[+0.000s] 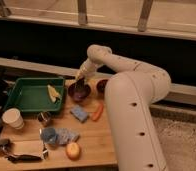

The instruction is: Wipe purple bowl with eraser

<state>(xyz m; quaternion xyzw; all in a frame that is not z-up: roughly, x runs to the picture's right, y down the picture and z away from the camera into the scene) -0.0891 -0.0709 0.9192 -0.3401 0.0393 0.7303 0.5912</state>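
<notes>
Now the pincer [81, 81], closed, dips into the round purple bowl [75, 94]

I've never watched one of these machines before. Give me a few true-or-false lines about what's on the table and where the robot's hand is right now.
1. The gripper is down at the purple bowl. True.
2. The green tray sits right of both bowls. False: it is left of them.
3. A blue sponge lies in front of the purple bowl. True.
4. The dark red bowl is in the tray. False: it stands on the table beside the purple bowl.
5. The gripper is over the white cup. False: the cup stands far off, near the table's left edge.
</notes>
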